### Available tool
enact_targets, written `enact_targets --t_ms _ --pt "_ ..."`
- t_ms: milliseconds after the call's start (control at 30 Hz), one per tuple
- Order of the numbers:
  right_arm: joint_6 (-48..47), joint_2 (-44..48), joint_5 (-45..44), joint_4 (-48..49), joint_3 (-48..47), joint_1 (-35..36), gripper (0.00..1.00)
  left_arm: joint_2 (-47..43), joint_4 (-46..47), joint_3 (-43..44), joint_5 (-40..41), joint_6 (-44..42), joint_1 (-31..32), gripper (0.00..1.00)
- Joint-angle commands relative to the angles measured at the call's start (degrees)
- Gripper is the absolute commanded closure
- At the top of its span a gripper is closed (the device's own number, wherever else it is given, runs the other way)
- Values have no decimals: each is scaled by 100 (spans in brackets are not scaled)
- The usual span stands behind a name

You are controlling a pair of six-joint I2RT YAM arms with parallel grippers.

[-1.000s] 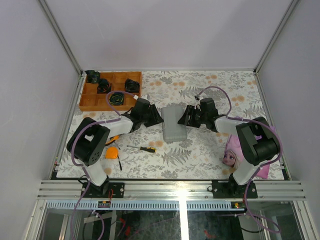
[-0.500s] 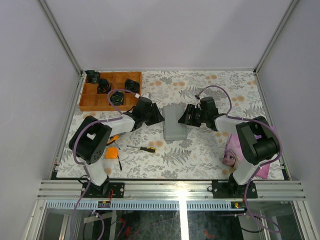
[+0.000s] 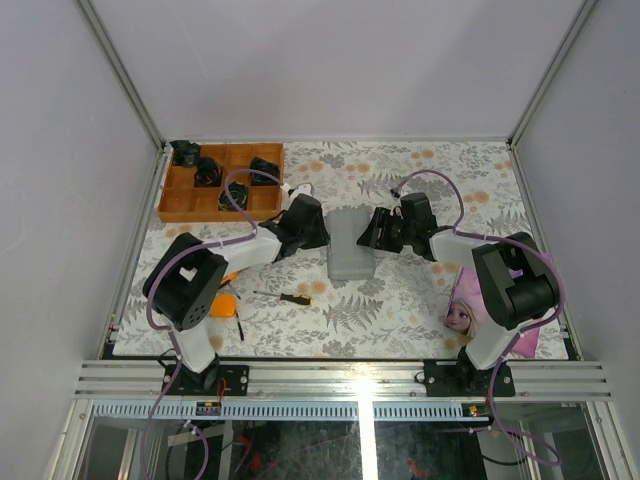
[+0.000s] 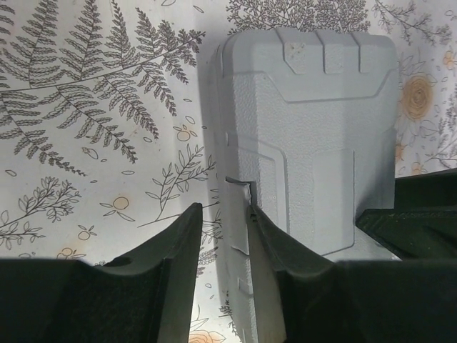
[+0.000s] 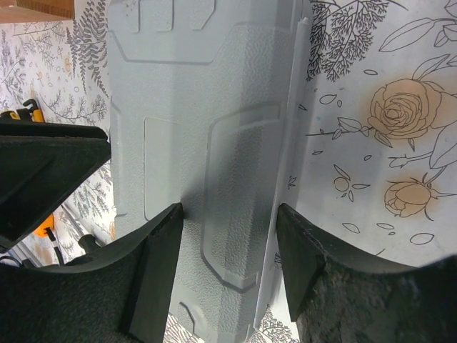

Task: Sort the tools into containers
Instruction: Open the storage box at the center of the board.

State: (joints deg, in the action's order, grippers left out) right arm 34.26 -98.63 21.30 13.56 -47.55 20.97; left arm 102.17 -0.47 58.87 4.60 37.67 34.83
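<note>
- Toward the grey case (image 3: 350, 248) the left gripper (image 3: 320, 233) has been carried forward since a second ago, and its jaws have been drawn narrower. The case is seen lying flat, lid down, on the flowered cloth (image 3: 400, 300), directly between the fingertips of the two grippers.
- At the left gripper, a thin lip on the case's near edge is enclosed by the narrow jaws. A slit of cloth is seen between that lip and the outer finger (image 4: 178, 264), so no grip is shown.
- At the right gripper (image 3: 374, 232), the jaws are held wide, with the opposite edge of the case between them. Whether it is pressed cannot be told.
- Behind the left gripper, beside its arm, the pliers (image 3: 229, 277) are seen partly hidden, with the orange tape measure (image 3: 222, 305), the screwdriver (image 3: 292, 298) and the thin black key (image 3: 240, 328) nearby.
- Beyond the left gripper, to its left, a wooden tray (image 3: 185, 215) holding dark objects is seen.
- Behind the right gripper, beside its arm, a pink doll-faced item (image 3: 465, 308) is laid.
</note>
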Motion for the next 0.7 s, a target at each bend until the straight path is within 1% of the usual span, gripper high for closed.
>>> enact_targets --t_ms 0,300,667 --pt "-337 -181 -335 -556 -56 80 41 176 -1049 67 732 -401 230 71" --pt "-416 -285 -635 -903 -207 75 42 567 -1923 585 1570 -776 451 74" --pt "-416 -431 -877 -1164 -318 78 43 632 -2428 888 2318 -912 531 79"
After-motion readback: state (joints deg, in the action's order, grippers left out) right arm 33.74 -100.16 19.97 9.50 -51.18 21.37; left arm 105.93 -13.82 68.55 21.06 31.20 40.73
